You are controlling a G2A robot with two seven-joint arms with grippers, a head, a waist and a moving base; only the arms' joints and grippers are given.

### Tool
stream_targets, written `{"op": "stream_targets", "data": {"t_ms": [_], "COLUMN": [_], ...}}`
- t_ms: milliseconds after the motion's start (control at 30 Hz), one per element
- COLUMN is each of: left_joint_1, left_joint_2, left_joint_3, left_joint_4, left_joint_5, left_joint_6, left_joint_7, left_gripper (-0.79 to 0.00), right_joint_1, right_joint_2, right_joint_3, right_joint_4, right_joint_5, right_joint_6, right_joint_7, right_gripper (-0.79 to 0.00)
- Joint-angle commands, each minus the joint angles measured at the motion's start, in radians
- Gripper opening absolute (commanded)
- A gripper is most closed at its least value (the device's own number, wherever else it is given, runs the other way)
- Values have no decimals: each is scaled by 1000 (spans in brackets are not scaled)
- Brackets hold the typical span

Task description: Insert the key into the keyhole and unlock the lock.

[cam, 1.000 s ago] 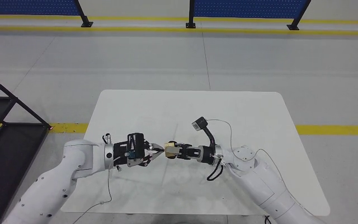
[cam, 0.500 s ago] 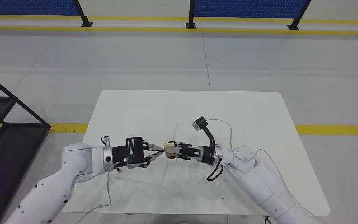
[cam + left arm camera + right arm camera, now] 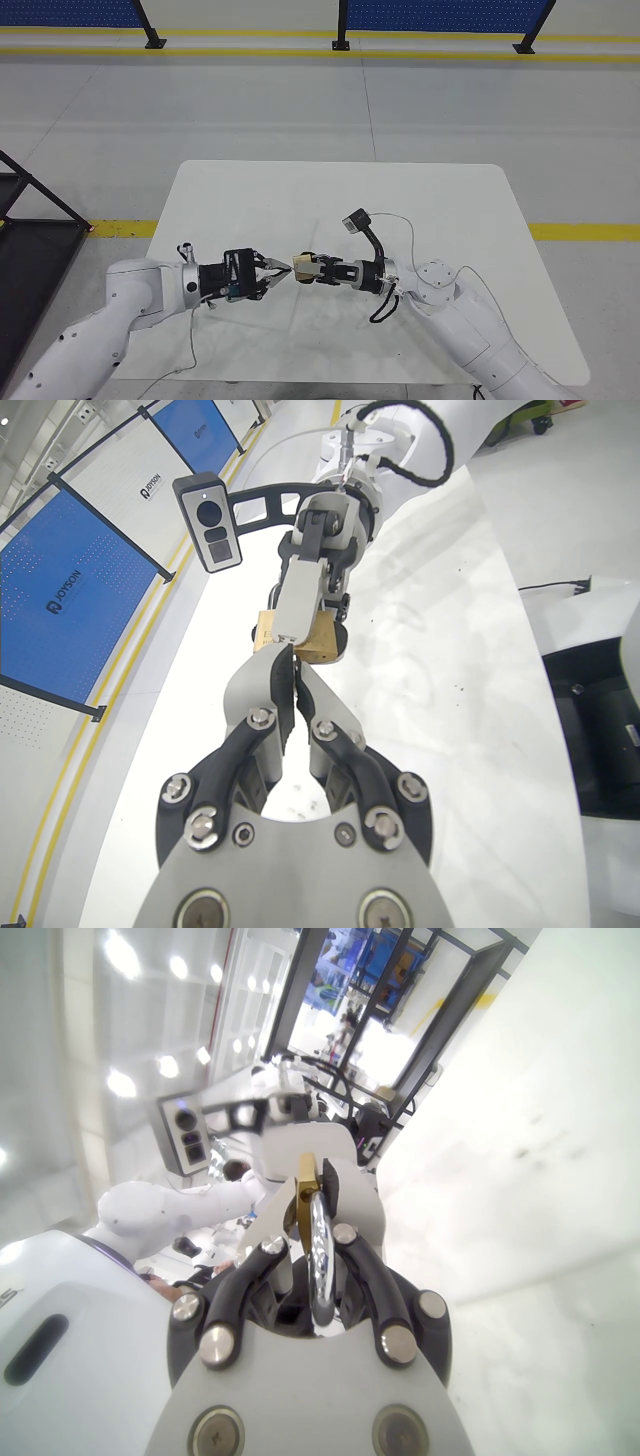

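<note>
Padlocks: just the one, a brass padlock.
Grippers: two, count them: left gripper and right gripper.
Wrist cameras: two, one wrist camera on the right arm, another on the left.
Tables: a single white table.
Barriers: two, a blue barrier panel and its twin.
</note>
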Motion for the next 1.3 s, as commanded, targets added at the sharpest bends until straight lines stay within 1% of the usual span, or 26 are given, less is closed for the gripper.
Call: {"op": "stream_targets", "data": {"t_ms": [0,233,267,300,333,500,700,800,900,967,1033,1100,1267], "left_joint_1": [3,13,14,15,16,28,54,60,58,54,61,66,66], "left_joint_2": [-1,-4,-4,-5,-5,-7,-1,3,8,10,14,22,22], "left_joint_3": [-2,1,1,1,1,-25,-118,-171,-211,-237,-243,-242,-242], "left_joint_4": [-3,-3,-1,1,1,6,60,103,143,169,180,205,205], "left_joint_5": [14,52,52,48,44,13,-111,-172,-232,-274,-302,-353,-353], "left_joint_6": [7,14,13,13,14,31,-14,-52,-123,-157,-157,-157,-157], "left_joint_7": [9,43,44,47,49,78,122,120,99,110,114,80,80], "left_gripper": [-785,-785,-677,-302,0,0,0,0,0,0,0,0,0], "right_joint_1": [0,0,0,0,0,0,0,0,0,0,0,0,0], "right_joint_2": [0,0,0,0,0,0,0,0,0,0,0,0,0], "right_joint_3": [0,0,0,0,0,0,0,0,0,0,0,0,0], "right_joint_4": [0,0,0,0,0,0,0,0,0,0,0,0,0], "right_joint_5": [0,0,0,0,0,0,0,0,0,0,0,0,0], "right_joint_6": [0,0,0,0,0,0,0,0,0,0,0,0,0], "right_joint_7": [0,0,0,0,0,0,0,0,0,0,0,0,0], "right_gripper": [-785,-785,-785,-785,-785,-785,-785,-785,-785,-785,-785,-785,-785]}}
